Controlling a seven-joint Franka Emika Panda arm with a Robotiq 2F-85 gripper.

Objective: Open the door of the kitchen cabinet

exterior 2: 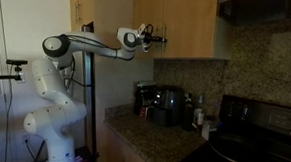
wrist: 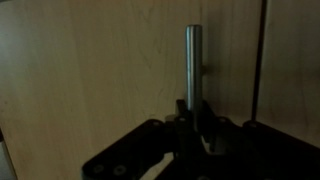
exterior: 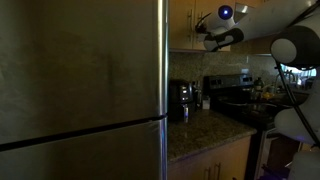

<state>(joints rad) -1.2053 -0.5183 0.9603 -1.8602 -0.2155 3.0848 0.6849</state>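
Reaching up at the cabinet [exterior 2: 189, 23] in both exterior views, the tool [wrist: 194, 110] meets the door [wrist: 100, 60], which looks closed. Only the wrist view shows the handle [wrist: 193, 60] running between its fingers; I cannot tell whether they press it. A fridge [exterior: 80, 80] fills much of an exterior view.

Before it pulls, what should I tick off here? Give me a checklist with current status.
1. Gripper lined up on handle: ok, the bar runs straight down into its middle.
2. Jaws clamped on the handle: cannot tell, the contact is lost in shadow.
3. Door shut: ok, only a thin seam separates it from the neighbouring door.
4. Swing path: ok, the coffee maker sits well below the door.
5. Arm has room to pull back: cannot tell.
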